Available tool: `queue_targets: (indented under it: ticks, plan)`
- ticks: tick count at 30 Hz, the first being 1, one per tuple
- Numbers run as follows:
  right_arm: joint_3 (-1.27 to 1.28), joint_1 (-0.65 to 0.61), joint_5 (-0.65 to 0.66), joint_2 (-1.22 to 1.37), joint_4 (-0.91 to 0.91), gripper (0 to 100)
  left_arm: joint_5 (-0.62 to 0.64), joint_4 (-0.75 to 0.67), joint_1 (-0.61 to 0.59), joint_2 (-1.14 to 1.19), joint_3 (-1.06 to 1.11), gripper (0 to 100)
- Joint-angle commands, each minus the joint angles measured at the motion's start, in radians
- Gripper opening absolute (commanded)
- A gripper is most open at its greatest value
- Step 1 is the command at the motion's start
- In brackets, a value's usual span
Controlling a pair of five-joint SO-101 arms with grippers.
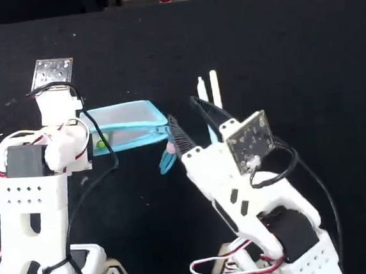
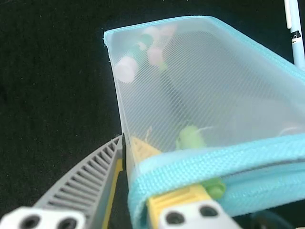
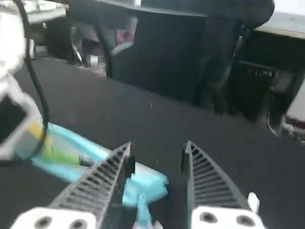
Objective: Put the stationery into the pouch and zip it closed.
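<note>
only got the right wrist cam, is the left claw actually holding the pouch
observer: Yes, the left claw is shut on a corner of the pouch, by the zipper edge.
operator: any stationery left outside it
observer: A white pen and a cream stick lie side by side on the table, beyond the right claw.
operator: anything inside yet
observer: Through the mesh, small white, green and pink items.

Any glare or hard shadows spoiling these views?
High view: even light, the black table swallows shadows, no glare on it. Left wrist view: pouch evenly lit, contents veiled by its mesh. Right wrist view: room behind washes out white at one edge.
</note>
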Motion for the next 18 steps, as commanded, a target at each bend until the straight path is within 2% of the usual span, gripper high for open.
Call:
queue_targets:
  ticks: [1,4,6,13,15,18]
  plan:
    - [-0.068,-0.130,-0.003,0.010,0.003,15.8,0.003,0.006,-0.001,0.003,0.005,3]
    - [-0.039,-0.258,0.057,0.018,-0.003,15.8,0.005,0.005,-0.001,0.003,0.001,3]
    - [-0.004,-0.298,0.109,0.035,-0.006,15.8,0.005,0.002,0.010,0.003,-0.007,3]
    - [0.119,-0.307,0.121,0.105,-0.118,15.8,0.002,-0.025,0.183,0.003,0.002,3]
    - [0.145,-0.307,0.121,0.124,-0.158,14.8,0.000,-0.025,0.183,0.003,0.004,3]
    - [0.168,-0.307,0.121,0.143,-0.224,6.7,0.000,-0.023,0.151,0.003,0.004,3]
